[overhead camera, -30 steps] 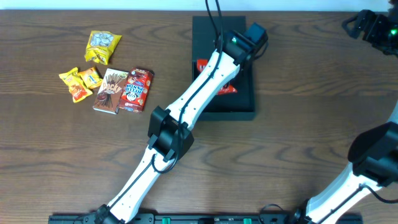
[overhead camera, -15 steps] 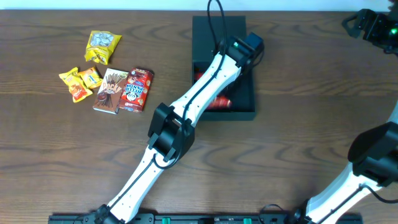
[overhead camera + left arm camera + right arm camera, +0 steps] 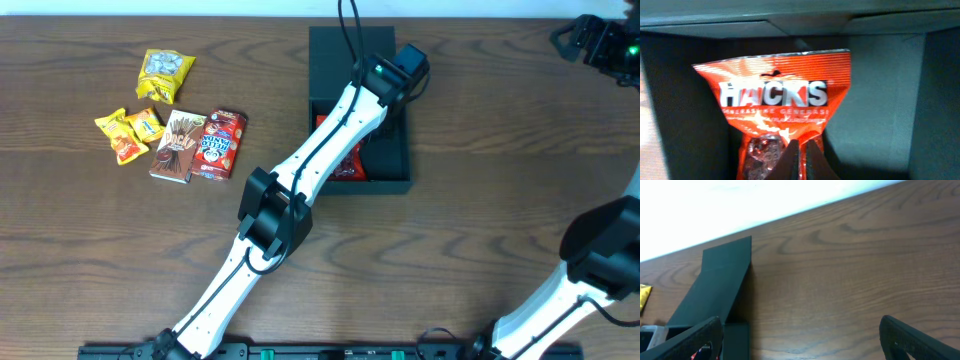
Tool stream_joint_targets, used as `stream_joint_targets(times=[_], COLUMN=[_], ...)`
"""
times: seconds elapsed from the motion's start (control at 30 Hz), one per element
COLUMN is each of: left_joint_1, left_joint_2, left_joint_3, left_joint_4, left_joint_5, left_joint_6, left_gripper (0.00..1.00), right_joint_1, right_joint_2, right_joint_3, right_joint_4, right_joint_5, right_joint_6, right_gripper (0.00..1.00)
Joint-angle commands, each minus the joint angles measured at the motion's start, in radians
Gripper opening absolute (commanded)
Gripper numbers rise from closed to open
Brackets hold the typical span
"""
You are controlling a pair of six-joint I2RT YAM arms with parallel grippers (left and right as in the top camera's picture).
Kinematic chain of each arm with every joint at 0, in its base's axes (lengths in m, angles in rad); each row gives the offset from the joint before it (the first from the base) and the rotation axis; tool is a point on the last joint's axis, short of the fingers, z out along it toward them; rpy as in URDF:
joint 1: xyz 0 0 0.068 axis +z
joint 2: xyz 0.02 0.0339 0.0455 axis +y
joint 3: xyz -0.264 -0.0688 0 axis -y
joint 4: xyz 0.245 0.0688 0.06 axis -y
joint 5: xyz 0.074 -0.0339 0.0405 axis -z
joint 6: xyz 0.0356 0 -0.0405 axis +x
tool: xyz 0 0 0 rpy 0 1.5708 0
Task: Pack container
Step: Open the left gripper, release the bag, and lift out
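Left gripper (image 3: pixel 800 150) is shut over the Hacks packet (image 3: pixel 777 100) lying inside the container (image 3: pixel 335 50), so best lift straight up, clear of its walls; right gripper (image 3: pixel 800 340) hangs wide open, well apart from the container.

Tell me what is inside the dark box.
An orange Hacks packet lies inside the box. The left arm hides part of the floor, so anything else there cannot be seen.

Five snacks lie on my left of the tabletop (image 3: pixel 100 250):
- yellow bag (image 3: pixel 165 75), farthest back;
- orange packet (image 3: pixel 122 145) touching yellow packet (image 3: pixel 146 124);
- brown stick box (image 3: pixel 178 146) and red box (image 3: pixel 220 144), side by side, touching.

An orange Hacks packet (image 3: pixel 785 100) lies in the dark box, label up.
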Motion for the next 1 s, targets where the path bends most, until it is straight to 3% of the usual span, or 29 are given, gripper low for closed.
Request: stream_joint_targets(times=[0.0, 0.67, 0.97], left_joint_1=[-0.004, 0.039, 0.043], left_joint_2=[-0.011, 0.018, 0.015], left_joint_3=[0.022, -0.229, -0.219], left_joint_4=[0.017, 0.042, 0.045], left_joint_5=[0.034, 0.042, 0.05], left_joint_6=[0.037, 0.07, 0.093], left_gripper=[0.06, 0.06, 0.06], right_joint_1=[-0.002, -0.002, -0.002], right_joint_2=[-0.003, -0.003, -0.003], right_joint_3=[-0.002, -0.002, -0.002], right_joint_4=[-0.002, -0.005, -0.005], right_joint_5=[-0.011, -0.011, -0.011], right_joint_6=[-0.013, -0.013, -0.013], right_gripper=[0.99, 0.99, 0.99])
